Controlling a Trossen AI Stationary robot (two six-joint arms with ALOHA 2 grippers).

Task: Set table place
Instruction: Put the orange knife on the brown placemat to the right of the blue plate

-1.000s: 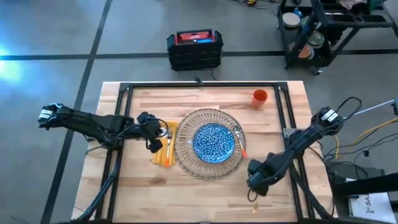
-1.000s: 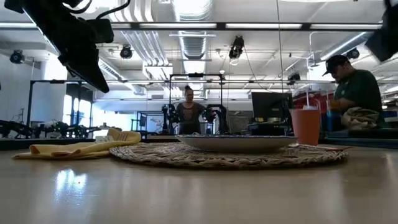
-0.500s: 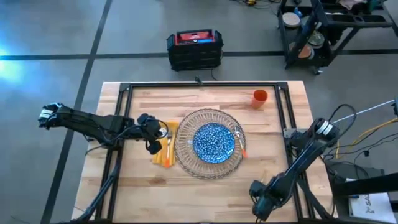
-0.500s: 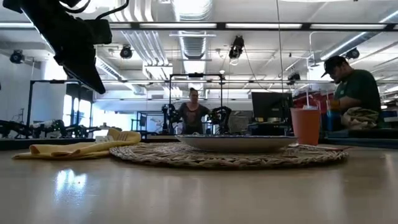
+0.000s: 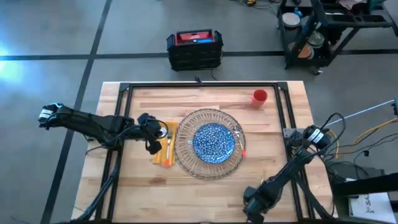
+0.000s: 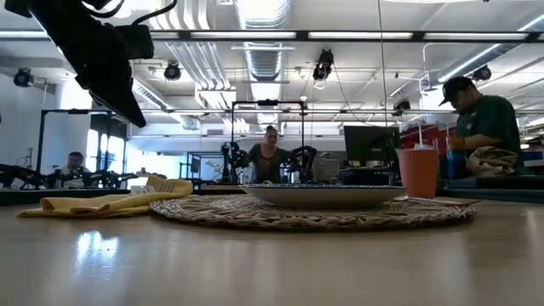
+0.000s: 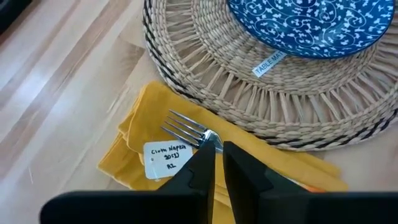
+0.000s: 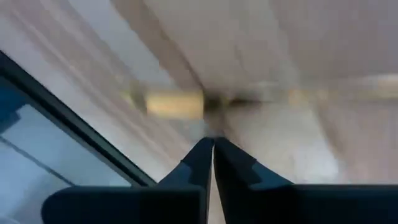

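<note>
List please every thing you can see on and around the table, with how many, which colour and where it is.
table: 1, light wood with black frame, centre of the high view
woven mat: 1, straw colour, middle of the table
plate: 1, blue patterned, on the woven mat
napkin: 1, yellow, with a white tag, beside the mat
fork: 1, silver tines, lying on the napkin
cup: 1, red-orange, far right part of the table
case: 1, black and red, on the floor beyond the table
cart: 1, black, far right on the floor
people: 3, in the room behind, low view
left gripper: over the napkin, fingers shut
right gripper: near table edge, fingers shut
</note>
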